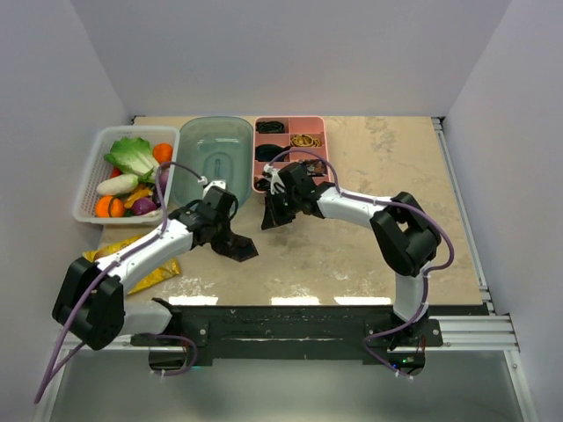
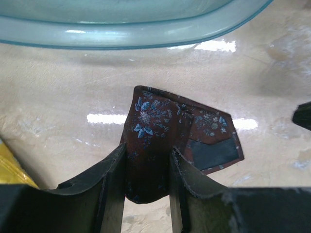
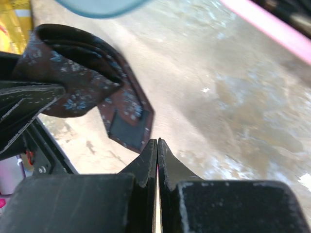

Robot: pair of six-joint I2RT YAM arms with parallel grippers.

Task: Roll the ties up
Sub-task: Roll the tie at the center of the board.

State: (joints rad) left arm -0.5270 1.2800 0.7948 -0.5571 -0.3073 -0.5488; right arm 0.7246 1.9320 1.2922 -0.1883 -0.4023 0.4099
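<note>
A brown-maroon tie (image 2: 154, 121) with small blue flowers is partly rolled, and my left gripper (image 2: 148, 167) is shut on the roll. Its wide pointed end (image 2: 214, 145) lies flat on the table, dark lining up. In the top view the left gripper (image 1: 236, 244) holds the tie (image 1: 247, 252) near the table's middle. My right gripper (image 3: 157, 142) is shut and empty, its tips just beside the pointed end (image 3: 127, 121) of the tie (image 3: 73, 87). In the top view the right gripper (image 1: 268, 220) hangs just right of the left one. Other dark rolled ties (image 1: 270, 127) sit in the pink tray.
A pink compartment tray (image 1: 290, 186) stands at the back centre. A teal plastic tub (image 1: 214, 158) (image 2: 136, 34) is left of it, close behind the left gripper. A white basket (image 1: 88, 180) of vegetables is far left. A yellow bag (image 1: 136, 264) lies under the left arm.
</note>
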